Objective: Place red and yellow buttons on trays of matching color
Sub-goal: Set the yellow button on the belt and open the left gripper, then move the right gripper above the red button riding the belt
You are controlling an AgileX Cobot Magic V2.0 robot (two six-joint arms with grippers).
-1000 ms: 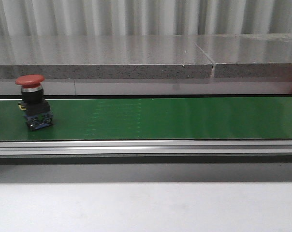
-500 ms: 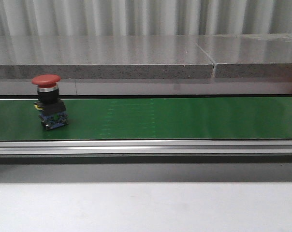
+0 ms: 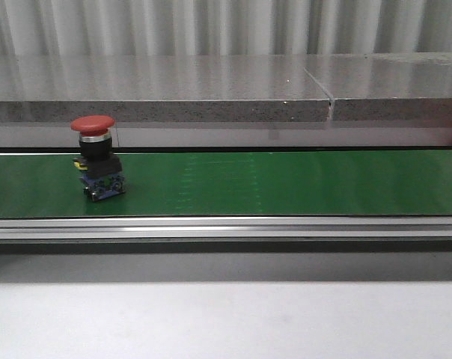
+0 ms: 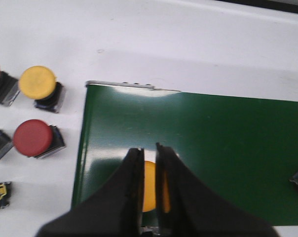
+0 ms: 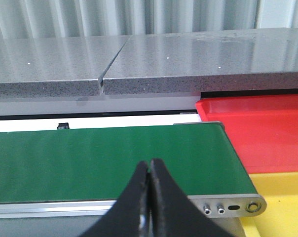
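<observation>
A red button (image 3: 92, 124) with a smooth, domed mushroom cap, a silver collar and a blocky black-and-blue base stands upright on the matte green conveyor belt (image 3: 286, 183), which runs between a brushed metal rail and a speckled grey stone ledge (image 3: 211, 90); neither arm shows in the front view, so its spot relative to either claw cannot be told. The left gripper (image 4: 149, 185) has its dark, tapered fingers closing on nothing, well above a yellow button (image 4: 149, 185), whose glossy round cap shows in the narrow slot between them, on the belt near its end. Beside that claw, off the belt on the white table (image 4: 188, 44), rest a second yellow button (image 4: 37, 82) and another red button (image 4: 32, 137), both with flat round caps on square black bases, well apart from the fingers. The right gripper (image 5: 149, 190) has its fingers pressed together with nothing between them, hanging over the belt's other end; just beyond and to the side of it lie the smooth plastic red tray (image 5: 267, 133) and the yellow tray (image 5: 282, 207).
</observation>
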